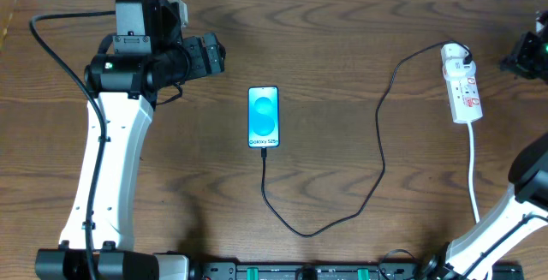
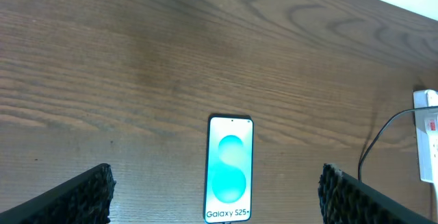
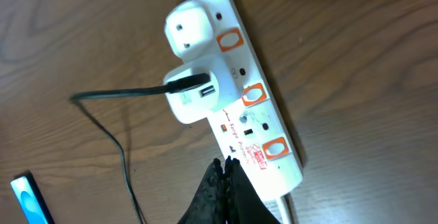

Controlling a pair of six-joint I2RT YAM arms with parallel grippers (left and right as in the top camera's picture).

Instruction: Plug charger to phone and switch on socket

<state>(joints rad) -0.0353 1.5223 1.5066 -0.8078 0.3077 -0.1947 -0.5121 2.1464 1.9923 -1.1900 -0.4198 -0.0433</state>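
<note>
The phone lies flat mid-table with its blue screen lit; it also shows as the phone and the phone. The black charger cable runs from the phone's near end in a loop to a white adapter plugged into the socket. The socket lies at the far right. My right gripper is shut and empty, its tips well above the table, to the right of the socket. Left of the phone, my left gripper hangs wide open, fingers empty.
The socket's thick white cord runs toward the table's near edge on the right. The left arm's white link stretches along the left side. A rail with green clips lines the front edge.
</note>
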